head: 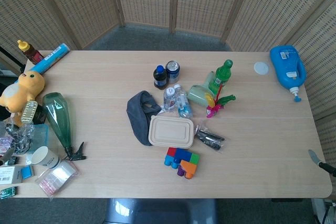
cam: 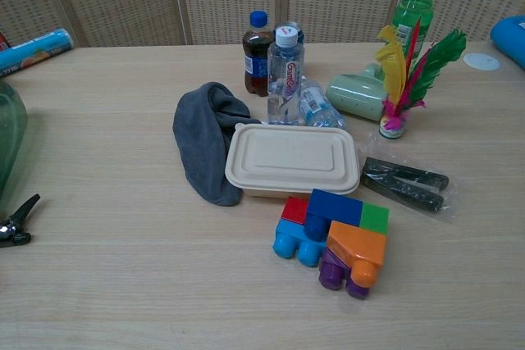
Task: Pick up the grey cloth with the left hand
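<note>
The grey cloth (head: pixel 139 116) lies crumpled on the table left of centre. Its right side touches a beige lidded food box (head: pixel 171 130). In the chest view the cloth (cam: pixel 207 141) stretches from beside the bottles down to the box's (cam: pixel 293 159) left front corner. The head view shows part of my right hand at the right edge, and nothing touches the cloth from above.
Behind the cloth stand a dark bottle (head: pixel 160 77), a can (head: pixel 172 71) and water bottles (head: pixel 177 99). Toy bricks (head: pixel 183 161) and a black packet (head: pixel 210 139) lie near the box. A green glass bottle (head: pixel 56 116) with a black spray trigger, a cup (head: pixel 45 157) and clutter fill the left edge.
</note>
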`<state>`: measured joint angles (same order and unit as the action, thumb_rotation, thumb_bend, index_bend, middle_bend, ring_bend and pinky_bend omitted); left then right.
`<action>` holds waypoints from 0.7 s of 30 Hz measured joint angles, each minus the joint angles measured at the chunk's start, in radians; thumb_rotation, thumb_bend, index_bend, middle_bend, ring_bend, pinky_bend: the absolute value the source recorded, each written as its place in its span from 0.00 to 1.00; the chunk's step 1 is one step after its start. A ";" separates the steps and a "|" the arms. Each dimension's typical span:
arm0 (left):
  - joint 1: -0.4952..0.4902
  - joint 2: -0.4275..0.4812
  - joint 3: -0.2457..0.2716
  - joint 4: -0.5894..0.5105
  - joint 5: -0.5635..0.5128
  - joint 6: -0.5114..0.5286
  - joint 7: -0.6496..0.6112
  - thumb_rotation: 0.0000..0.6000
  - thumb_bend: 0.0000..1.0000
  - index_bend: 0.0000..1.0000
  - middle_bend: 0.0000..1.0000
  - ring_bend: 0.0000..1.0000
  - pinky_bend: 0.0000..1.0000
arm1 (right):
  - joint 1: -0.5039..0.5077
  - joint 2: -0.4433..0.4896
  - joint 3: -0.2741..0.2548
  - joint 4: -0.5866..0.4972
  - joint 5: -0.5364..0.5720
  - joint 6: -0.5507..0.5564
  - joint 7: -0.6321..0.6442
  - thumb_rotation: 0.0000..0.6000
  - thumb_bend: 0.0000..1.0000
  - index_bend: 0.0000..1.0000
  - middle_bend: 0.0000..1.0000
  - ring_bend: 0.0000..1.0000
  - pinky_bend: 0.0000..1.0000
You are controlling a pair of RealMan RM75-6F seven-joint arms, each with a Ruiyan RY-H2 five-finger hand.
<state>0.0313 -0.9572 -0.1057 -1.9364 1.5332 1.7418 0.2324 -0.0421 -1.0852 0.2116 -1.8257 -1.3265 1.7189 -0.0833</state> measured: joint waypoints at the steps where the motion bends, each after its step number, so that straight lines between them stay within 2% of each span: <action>1: 0.000 0.000 0.001 0.000 0.002 -0.001 0.000 1.00 0.00 0.00 0.00 0.00 0.00 | 0.000 0.000 0.000 0.000 0.001 -0.001 0.000 0.88 0.00 0.00 0.00 0.00 0.00; 7: -0.006 -0.005 0.012 0.017 0.020 -0.024 0.001 1.00 0.00 0.00 0.00 0.00 0.00 | 0.001 0.000 0.008 0.000 0.009 -0.007 0.000 0.88 0.00 0.00 0.00 0.00 0.00; 13: -0.055 -0.009 0.026 0.053 0.062 -0.114 -0.038 1.00 0.00 0.00 0.00 0.00 0.00 | -0.005 0.007 0.009 -0.009 0.017 -0.012 0.008 0.88 0.00 0.00 0.00 0.00 0.00; 16: -0.114 -0.014 0.018 0.070 0.077 -0.192 -0.045 1.00 0.00 0.00 0.00 0.00 0.00 | -0.010 0.014 0.009 -0.016 0.014 -0.009 0.013 0.88 0.00 0.00 0.00 0.00 0.00; 21: -0.255 -0.042 -0.007 0.106 0.080 -0.389 -0.045 1.00 0.00 0.00 0.00 0.00 0.00 | -0.012 0.017 0.014 -0.020 0.021 -0.011 0.017 0.88 0.00 0.00 0.00 0.00 0.00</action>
<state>-0.2233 -0.9992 -0.1128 -1.8300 1.6129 1.3529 0.1873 -0.0536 -1.0680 0.2256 -1.8453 -1.3052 1.7076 -0.0667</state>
